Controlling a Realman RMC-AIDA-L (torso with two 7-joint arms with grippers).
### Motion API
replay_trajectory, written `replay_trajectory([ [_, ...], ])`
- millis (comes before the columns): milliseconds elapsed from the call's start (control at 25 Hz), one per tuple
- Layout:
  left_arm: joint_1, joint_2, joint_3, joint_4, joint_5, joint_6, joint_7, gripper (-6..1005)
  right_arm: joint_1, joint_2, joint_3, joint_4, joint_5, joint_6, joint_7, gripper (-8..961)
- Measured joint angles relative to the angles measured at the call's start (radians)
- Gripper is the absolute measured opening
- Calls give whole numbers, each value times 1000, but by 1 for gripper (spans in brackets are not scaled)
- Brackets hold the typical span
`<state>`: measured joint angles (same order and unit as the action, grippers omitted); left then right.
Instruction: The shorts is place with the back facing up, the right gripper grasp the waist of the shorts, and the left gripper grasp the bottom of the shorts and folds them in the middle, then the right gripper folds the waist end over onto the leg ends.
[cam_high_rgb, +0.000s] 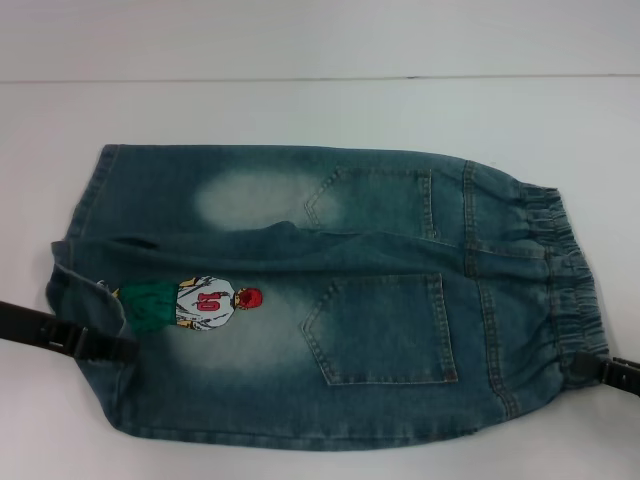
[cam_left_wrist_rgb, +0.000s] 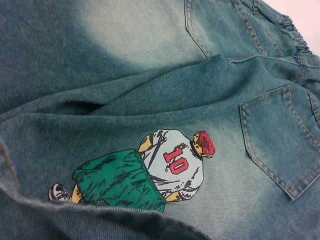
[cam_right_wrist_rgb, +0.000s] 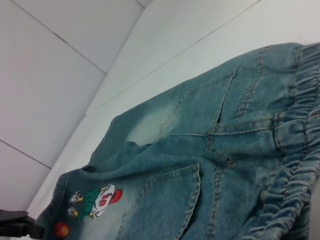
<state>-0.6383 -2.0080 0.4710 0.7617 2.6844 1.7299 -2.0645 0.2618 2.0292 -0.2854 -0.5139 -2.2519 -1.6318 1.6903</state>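
The blue denim shorts (cam_high_rgb: 330, 300) lie flat on the white table, back pockets up. The puckered waist of the shorts (cam_high_rgb: 570, 280) is on the right. The leg ends (cam_high_rgb: 88, 200) lie on the left. My left gripper (cam_high_rgb: 118, 347) reaches in from the left and overlaps the near leg's hem beside the basketball-player print (cam_left_wrist_rgb: 170, 165). That hem edge rises slightly. My right gripper (cam_high_rgb: 590, 366) touches the near corner of the waistband (cam_right_wrist_rgb: 295, 165). The left gripper (cam_right_wrist_rgb: 17, 226) also shows far off in the right wrist view.
The white table (cam_high_rgb: 320, 110) extends behind the shorts to a seam line across the back. A strip of bare table runs along the near edge in front of the shorts.
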Motion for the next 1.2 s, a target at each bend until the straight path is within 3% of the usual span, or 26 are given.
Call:
replay_trajectory([
  [400, -6, 2, 0, -2, 0, -8, 0, 21, 5, -9, 11, -2, 1, 5, 11, 177],
  [640, -7, 2, 0, -5, 0, -9, 0, 20, 12, -9, 11, -1, 1, 18, 15, 50],
  [1200, 25, 12, -21, -6, 2, -74, -1, 20, 25, -11, 41, -11, 2, 28, 12, 50],
])
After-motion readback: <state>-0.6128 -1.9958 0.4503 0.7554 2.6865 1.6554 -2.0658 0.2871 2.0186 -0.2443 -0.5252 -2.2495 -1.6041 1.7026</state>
